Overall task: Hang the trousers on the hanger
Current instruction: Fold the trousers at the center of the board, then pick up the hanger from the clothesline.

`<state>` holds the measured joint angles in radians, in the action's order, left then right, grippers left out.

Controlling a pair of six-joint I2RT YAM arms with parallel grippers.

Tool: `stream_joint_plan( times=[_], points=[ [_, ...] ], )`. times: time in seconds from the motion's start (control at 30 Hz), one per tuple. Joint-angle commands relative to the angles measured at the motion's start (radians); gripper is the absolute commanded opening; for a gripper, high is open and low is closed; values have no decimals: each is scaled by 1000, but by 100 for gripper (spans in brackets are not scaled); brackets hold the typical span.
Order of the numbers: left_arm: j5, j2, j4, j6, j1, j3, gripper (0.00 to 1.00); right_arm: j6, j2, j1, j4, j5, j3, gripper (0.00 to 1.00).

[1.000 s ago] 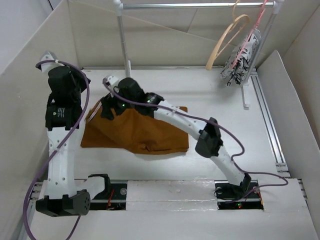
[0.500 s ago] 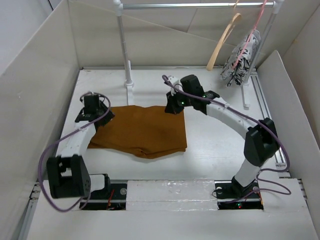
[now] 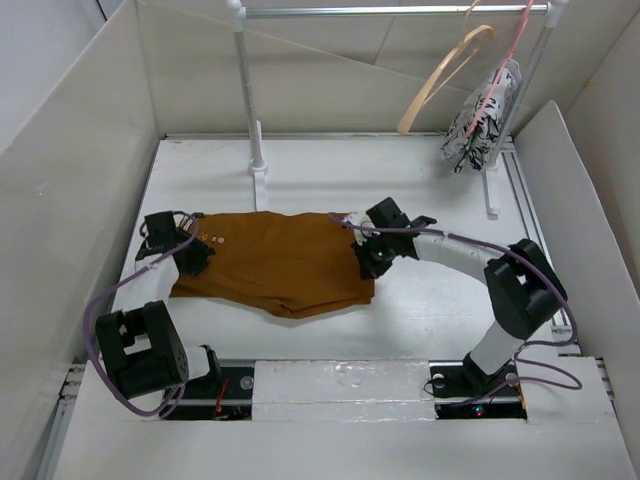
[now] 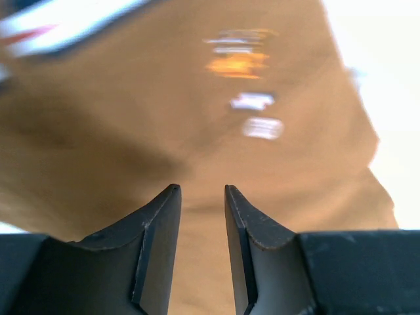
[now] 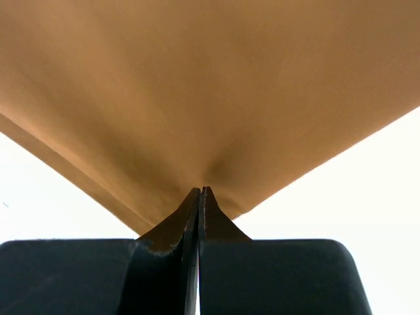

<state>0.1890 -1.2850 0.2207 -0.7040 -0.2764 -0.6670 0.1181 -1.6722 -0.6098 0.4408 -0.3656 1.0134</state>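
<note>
Right fingers (image 5: 172,230) are pressed together, pinching a fold at the right edge of the trousers (image 3: 275,265), and the rust-brown cloth draws into a small peak at their tips. Left fingers (image 4: 154,243) stand slightly spread over the left end of the trousers with a narrow gap between them; brown fabric shows through that gap, and they are not nipping it. The wrist view there is blurred, but a few pale and orange labels (image 4: 252,115) show on the fabric beyond the tips, with a light striped band at the far left corner. The trousers lie spread flat on the white counter (image 3: 420,180), stretched crosswise between the two arms. Well beyond the trousers' far right corner, the hanger (image 3: 438,75) hangs tilted from a metal rail (image 3: 380,11). A black-and-white patterned cloth (image 3: 480,120) hangs just to its right.
</note>
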Motion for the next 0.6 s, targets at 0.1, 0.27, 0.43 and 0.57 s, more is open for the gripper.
stream_joint_plan(
  times=[0.1, 0.27, 0.43, 0.57],
  points=[
    [12, 56, -72, 41, 245, -293, 25, 132, 190, 4, 194, 203, 482, 0],
    [-58, -107, -64, 135, 506, -615, 0, 63, 249, 311, 74, -29, 718, 0],
    [-65, -204, -73, 172, 680, -758, 0, -86, 169, 528, -37, -138, 872, 36],
    [-2, -244, -84, 178, 703, -735, 8, -201, 39, 602, -73, -200, 1002, 81]
  ],
)
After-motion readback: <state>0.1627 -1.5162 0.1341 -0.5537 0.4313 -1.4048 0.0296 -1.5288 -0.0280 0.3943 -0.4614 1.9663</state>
